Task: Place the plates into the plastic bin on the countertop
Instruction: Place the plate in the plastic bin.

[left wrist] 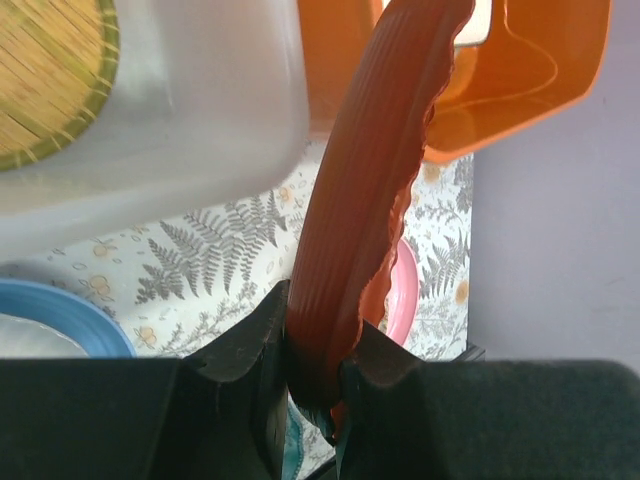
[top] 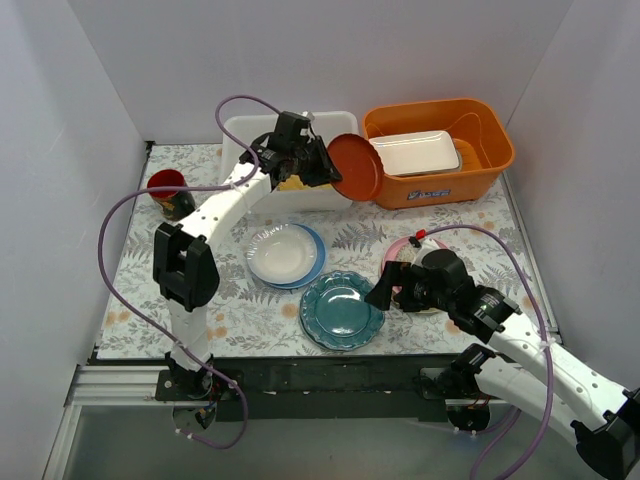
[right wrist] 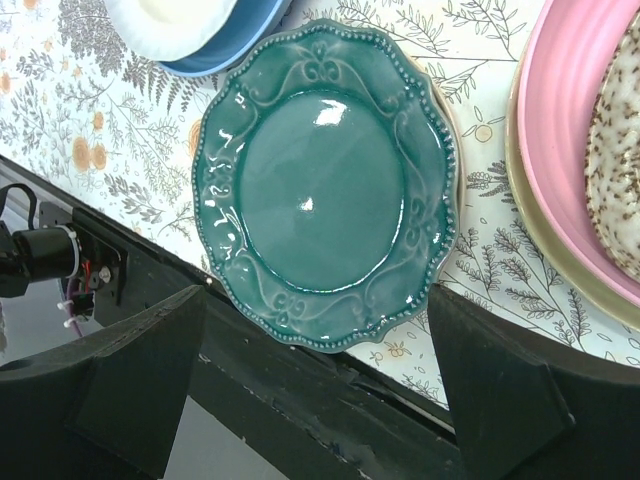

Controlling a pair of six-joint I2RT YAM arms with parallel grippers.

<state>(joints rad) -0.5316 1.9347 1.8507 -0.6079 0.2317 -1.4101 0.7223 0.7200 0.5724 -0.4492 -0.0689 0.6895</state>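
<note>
Mid-air, left end effector (left wrist: 314, 362) grips red plate (top: 355, 167); right end effector (right wrist: 315, 310) splayed; label (top: 433, 188) illegible.

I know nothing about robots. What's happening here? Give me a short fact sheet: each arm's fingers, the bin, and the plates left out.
Left fingers: shut on the red plate, held on edge by the white bin's right end
Right fingers: open, empty, over the teal plate
In bin: yellow woven plate
On the cloth: teal plate; white plate on blue plate; speckled plate on pink plate
</note>
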